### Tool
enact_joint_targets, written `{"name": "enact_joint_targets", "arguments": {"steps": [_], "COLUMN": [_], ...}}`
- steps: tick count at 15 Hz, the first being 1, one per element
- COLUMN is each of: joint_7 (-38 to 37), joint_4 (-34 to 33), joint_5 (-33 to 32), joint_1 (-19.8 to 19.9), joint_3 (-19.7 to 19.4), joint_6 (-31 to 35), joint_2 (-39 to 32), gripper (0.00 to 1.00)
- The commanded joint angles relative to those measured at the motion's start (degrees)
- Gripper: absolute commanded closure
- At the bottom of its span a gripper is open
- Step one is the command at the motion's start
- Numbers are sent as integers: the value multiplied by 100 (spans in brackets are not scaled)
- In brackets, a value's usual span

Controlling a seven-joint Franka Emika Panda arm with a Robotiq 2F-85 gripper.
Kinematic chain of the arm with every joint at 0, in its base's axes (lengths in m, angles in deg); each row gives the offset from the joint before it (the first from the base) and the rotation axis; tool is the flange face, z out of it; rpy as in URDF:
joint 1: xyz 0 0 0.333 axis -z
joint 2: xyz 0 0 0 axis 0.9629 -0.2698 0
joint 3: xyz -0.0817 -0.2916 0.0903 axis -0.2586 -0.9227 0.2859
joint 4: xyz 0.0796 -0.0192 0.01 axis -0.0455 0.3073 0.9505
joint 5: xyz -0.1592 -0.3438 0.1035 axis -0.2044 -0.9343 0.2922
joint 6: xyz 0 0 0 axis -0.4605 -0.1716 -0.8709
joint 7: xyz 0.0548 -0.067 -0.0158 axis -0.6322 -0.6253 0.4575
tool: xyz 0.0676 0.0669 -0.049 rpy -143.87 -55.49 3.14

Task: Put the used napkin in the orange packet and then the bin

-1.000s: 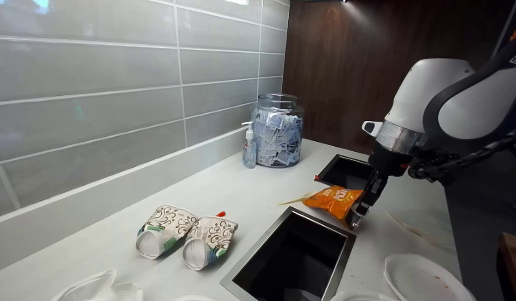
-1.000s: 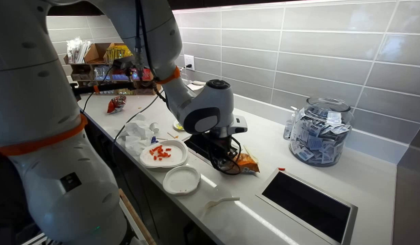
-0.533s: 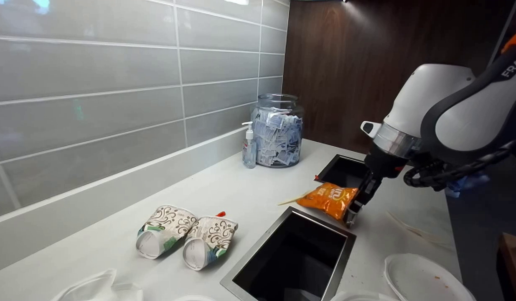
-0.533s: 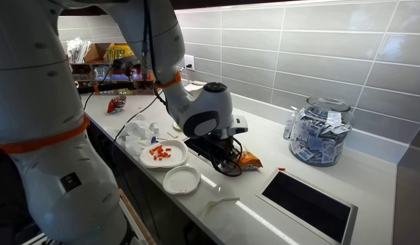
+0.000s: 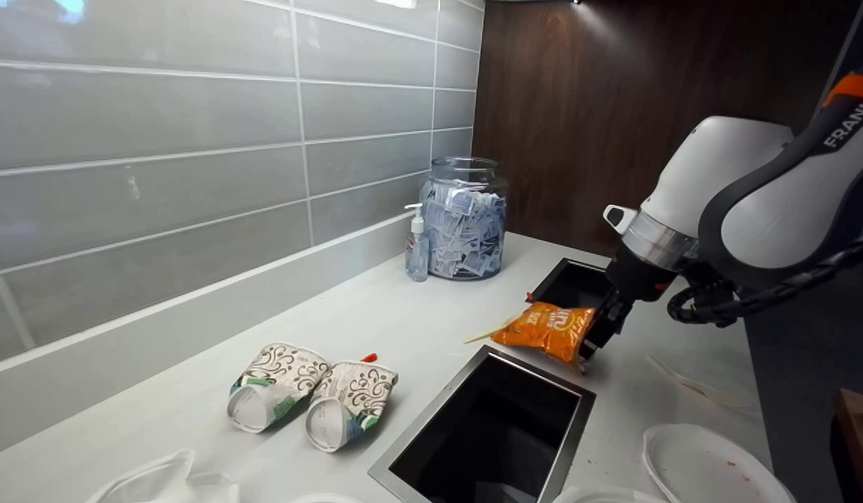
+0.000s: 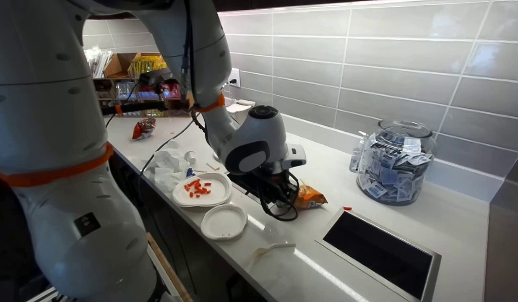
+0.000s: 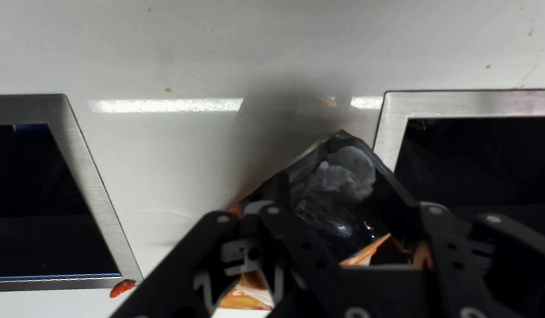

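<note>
The orange packet (image 5: 546, 328) lies on the counter between two bin openings, its mouth toward my gripper. It also shows beside the arm in an exterior view (image 6: 311, 197) and in the wrist view (image 7: 246, 300). My gripper (image 7: 345, 198) is open, its fingers spread apart at the packet's mouth. In an exterior view the gripper (image 5: 588, 349) tilts down to the packet, with its tips partly hidden. A crumpled greyish napkin (image 7: 343, 174) lies in the dark interior of the packet. One bin rim (image 5: 418, 426) shows close by; the other bin rim (image 6: 431, 277) is further along.
Two crumpled paper cups (image 5: 284, 377), a pump bottle (image 5: 417, 251) and a glass jar (image 5: 466, 230) stand toward the wall. A white plate (image 6: 224, 221), a plate with red bits (image 6: 219, 188), and a pale utensil (image 6: 279, 246) lie near the front edge.
The gripper and the orange packet have shifted a little along the counter, leftward in an exterior view. The wrist has tilted slightly lower. The fingertips show less outside the packet than before.
</note>
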State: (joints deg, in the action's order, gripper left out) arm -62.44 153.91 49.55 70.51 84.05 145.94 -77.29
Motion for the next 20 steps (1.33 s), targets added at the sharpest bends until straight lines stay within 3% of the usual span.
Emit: {"name": "enact_joint_targets", "arguments": {"steps": [1, 5, 8, 9, 14, 20], "joint_7": [9, -48, -322, -657, -1889, -2886], "joint_4": [18, 3, 4, 4, 112, -52], "joint_5": [244, 97, -330, -746, -1993, -2477], "joint_1": [-71, -95, -180, 117, 95, 291], "joint_3": [44, -85, -372, -199, -345, -55], "joint_6": [244, -242, -718, -933, -2074, -3624], "joint_2": [-134, -117, -121, -90, 611, 1747], "gripper": [18, 0, 0, 0, 0, 0]}}
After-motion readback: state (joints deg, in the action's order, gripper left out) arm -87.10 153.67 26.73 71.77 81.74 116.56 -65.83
